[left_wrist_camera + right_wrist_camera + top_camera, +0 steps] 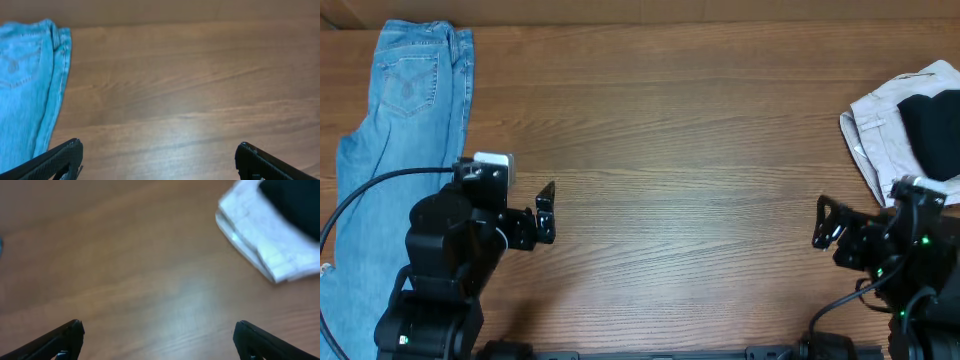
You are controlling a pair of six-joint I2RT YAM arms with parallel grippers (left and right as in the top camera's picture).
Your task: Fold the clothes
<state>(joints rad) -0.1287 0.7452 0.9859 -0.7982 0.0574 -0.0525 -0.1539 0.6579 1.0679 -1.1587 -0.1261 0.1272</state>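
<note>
The black garment [932, 130] lies folded on top of a pale beige-white folded garment [875, 125] at the right edge of the table. It shows blurred at the top right of the right wrist view [292, 200]. My right gripper [823, 222] is open and empty, to the lower left of that pile; its fingers frame bare wood in the right wrist view [157, 335]. My left gripper [547, 212] is open and empty over bare table at the left, also seen in the left wrist view [159, 157].
Light blue denim jeans [390, 140] lie lengthwise along the left edge and show in the left wrist view [27, 80]. The wooden table [680, 150] spans the middle. The beige garment also shows in the right wrist view [260, 240].
</note>
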